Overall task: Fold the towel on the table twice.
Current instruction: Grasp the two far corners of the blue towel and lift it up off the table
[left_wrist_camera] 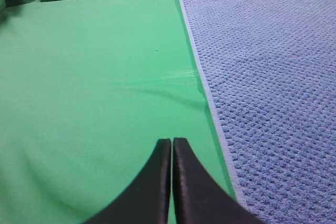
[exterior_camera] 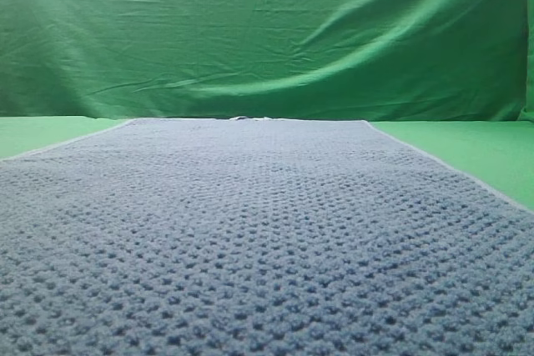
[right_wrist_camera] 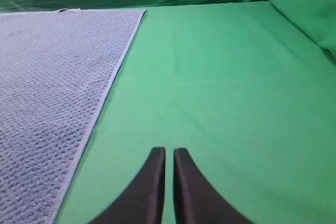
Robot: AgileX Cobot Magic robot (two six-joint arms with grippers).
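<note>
**Towel flat, both arms flanking**

The left gripper (left_wrist_camera: 172,145), fingers clenched and empty, is hovering over the smooth green desk (left_wrist_camera: 94,77); the blue-grey waffle-knit towel (exterior_camera: 250,223) is lying just to its right, unfolded, running lengthwise away, pale edging straight. Beyond its far edge, the right gripper (right_wrist_camera: 169,153) is hovering likewise clenched, slightly farther off.

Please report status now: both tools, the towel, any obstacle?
Left tool shut, holding nothing, over table. Right tool same. Towel flat, unfolded. No obstacle seen.
</note>
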